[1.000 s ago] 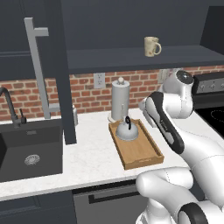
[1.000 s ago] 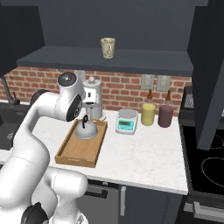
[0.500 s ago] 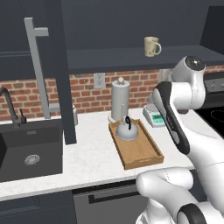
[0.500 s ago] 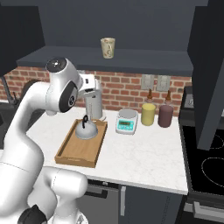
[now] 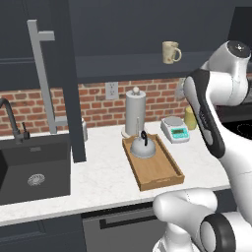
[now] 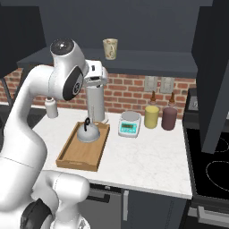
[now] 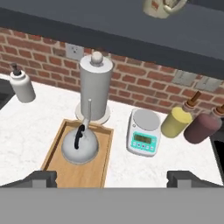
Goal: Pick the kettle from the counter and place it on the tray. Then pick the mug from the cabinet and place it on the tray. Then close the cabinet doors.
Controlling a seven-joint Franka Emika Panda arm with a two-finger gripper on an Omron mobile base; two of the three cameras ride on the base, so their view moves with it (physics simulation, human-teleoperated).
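The gripper (image 7: 112, 177) hung spread wide and empty above the counter (image 5: 98, 172), with the kettle (image 7: 79, 146) below and left of it in the hand view. One domed grey metal kettle with a black arched handle sat at the far end of one rectangular wooden tray (image 5: 157, 170). One cream mug (image 5: 171, 51) stood on the dark cabinet (image 6: 147, 60) shelf, above the gripper. Two bottles (image 6: 151, 116), yellow and dark red, stood beside one scale (image 6: 129, 125).
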